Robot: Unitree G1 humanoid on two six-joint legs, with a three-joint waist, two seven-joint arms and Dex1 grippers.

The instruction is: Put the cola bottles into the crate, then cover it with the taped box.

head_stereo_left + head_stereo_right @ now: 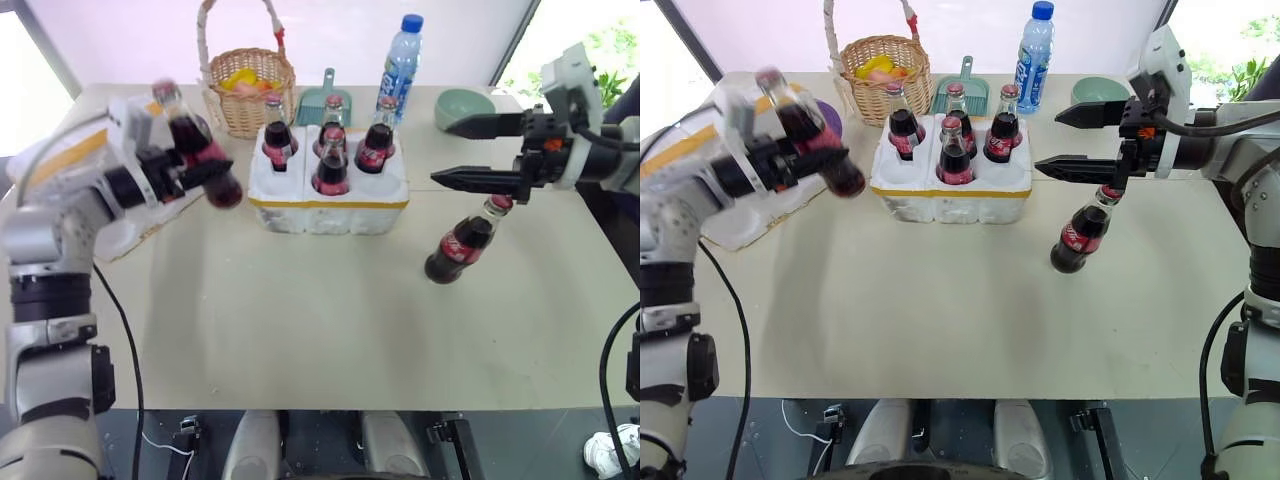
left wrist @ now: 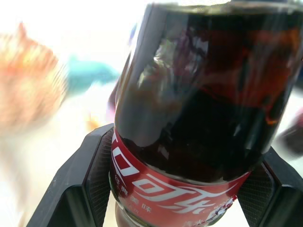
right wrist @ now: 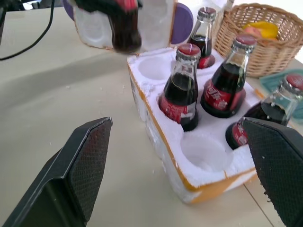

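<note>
Your left gripper (image 1: 190, 165) is clamped on a cola bottle (image 1: 196, 145), both pads pressed against its lower body at the red label, holding it tilted in the air above the left edge of the tabletop (image 1: 300, 310). Because the bottle is tilted, it can strike the foam rim instead of entering a hole; level it upright before you lower it. Glass is smooth, so a loose clamp may let it slide.

Your right gripper (image 1: 455, 152) hangs with its fingers spread wide, holding nothing, above the right side of the tabletop. Just below it the sixth bottle (image 1: 462, 243) stands upright on the tabletop, right of centre. A sideways nudge can topple it and roll it off.

The crate (image 1: 328, 200) stands toward the far edge with four bottles seated and its two near holes free. Clipping a seated neck can shift the crate. The taped box (image 1: 75, 160) lies at the left edge, behind your left arm.
</note>
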